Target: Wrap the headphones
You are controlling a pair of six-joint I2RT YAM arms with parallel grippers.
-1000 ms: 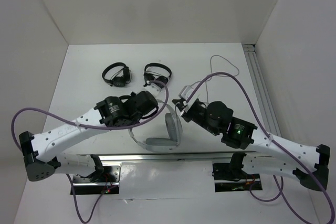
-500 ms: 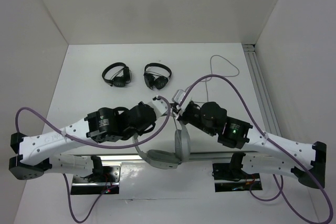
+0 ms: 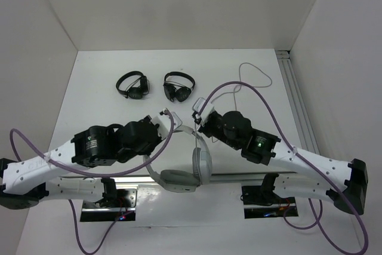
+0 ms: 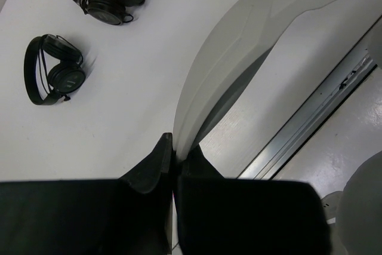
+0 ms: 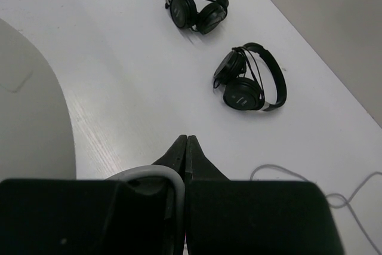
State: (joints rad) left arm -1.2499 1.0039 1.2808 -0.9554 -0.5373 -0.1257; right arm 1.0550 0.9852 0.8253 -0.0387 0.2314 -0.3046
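My left fingers (image 4: 169, 152) are clamped on the headband of the white headphones (image 3: 201, 163), on the near side of the black headsets (image 3: 179, 86). My right fingers (image 5: 184, 147) are together beside the grey cable (image 5: 149, 172); I cannot tell whether they pinch it.

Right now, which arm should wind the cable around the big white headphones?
Probably the right. The right fingers seem to pinch the grey cable, so that arm could wind it. The left fingers are shut on the headphones, gripping the headband to steady them.
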